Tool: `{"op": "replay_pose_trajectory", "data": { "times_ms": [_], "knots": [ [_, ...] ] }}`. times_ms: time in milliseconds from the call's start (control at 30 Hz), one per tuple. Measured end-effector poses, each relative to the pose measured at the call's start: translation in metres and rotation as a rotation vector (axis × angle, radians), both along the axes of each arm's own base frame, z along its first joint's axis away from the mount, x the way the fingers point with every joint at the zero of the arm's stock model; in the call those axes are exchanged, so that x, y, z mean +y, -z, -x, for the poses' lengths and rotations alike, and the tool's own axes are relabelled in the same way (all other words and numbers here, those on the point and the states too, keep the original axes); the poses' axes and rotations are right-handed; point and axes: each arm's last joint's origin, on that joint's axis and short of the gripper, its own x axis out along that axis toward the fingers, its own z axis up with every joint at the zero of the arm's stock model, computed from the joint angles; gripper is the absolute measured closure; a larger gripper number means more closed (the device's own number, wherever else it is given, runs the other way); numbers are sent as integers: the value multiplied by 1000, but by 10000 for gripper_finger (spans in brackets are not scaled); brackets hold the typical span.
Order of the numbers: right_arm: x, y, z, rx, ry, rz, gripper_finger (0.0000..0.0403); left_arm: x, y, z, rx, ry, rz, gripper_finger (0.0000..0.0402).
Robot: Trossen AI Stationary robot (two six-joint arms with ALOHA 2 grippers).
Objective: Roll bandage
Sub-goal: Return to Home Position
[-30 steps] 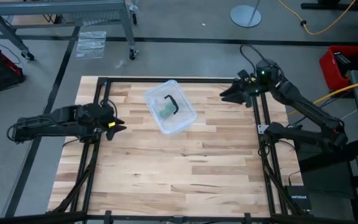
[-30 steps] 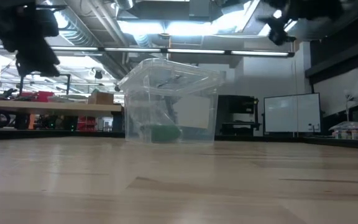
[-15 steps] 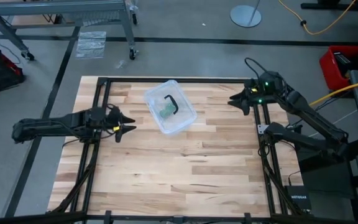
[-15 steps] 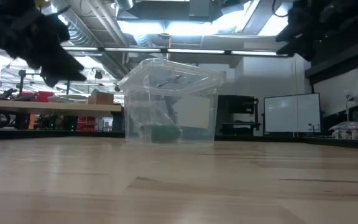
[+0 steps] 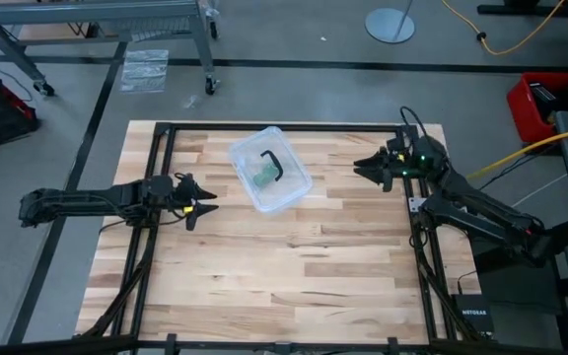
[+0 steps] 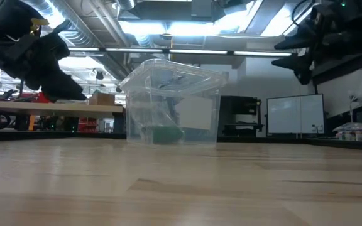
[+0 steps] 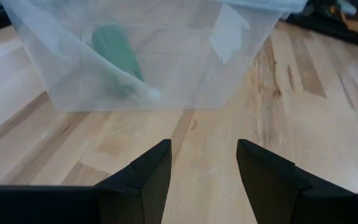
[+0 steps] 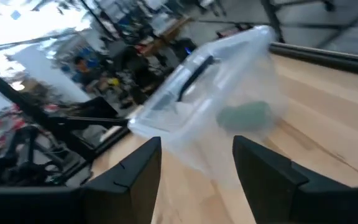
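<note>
The green bandage [image 5: 261, 177] lies inside a closed clear plastic box [image 5: 270, 169] with a black handle [image 5: 275, 164], on the table's far middle. It shows through the box wall in the low view [image 6: 166, 134] and in both wrist views [image 7: 117, 53] [image 8: 246, 116]. My left gripper [image 5: 198, 203] is open, left of the box and a little nearer, pointing at it. My right gripper [image 5: 363, 166] is open, right of the box, above the table.
The black frame rails [image 5: 161, 177] run along the table's left, right and far sides. The wooden table [image 5: 294, 266] lies bare in front of the box. A crinkly clear wrapper [image 5: 144, 69] lies on the floor beyond the table.
My left gripper has moved toward the table's right, closer to the box, and come down. My right gripper has swung from the far right corner toward the near edge and down, still pointing at the box. The box and bandage have stayed still.
</note>
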Motion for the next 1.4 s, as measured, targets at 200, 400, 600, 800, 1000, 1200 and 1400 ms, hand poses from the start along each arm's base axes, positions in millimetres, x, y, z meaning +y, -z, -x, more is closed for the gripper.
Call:
{"op": "replay_pose_trajectory", "data": {
  "times_ms": [200, 400, 600, 800, 1000, 1200, 1400],
  "knots": [
    [18, 19, -12, -40, -87, -32, 201, 0, 1, 0, 5, 3, -5, 226],
    [40, 30, -22, -27, -46, 20, 201, 0, 1, 0, 9, 5, -9, 226],
    [54, 44, -27, 35, 46, 61, 201, 0, 1, 0, 14, 2, -3, 226],
    [60, 63, -26, 124, 169, 113, 201, 0, 2, 1, 19, 2, -1, 226],
    [62, 85, -21, 199, 198, 117, 200, 0, 2, 1, 18, 2, -2, 226],
    [63, 91, -19, 218, 198, 112, 201, 0, 3, 1, 37, 12, -22, 226],
    [63, 91, -19, 214, 199, 110, 200, 0, 6, 3, 72, 13, -16, 226]
  ]
}}
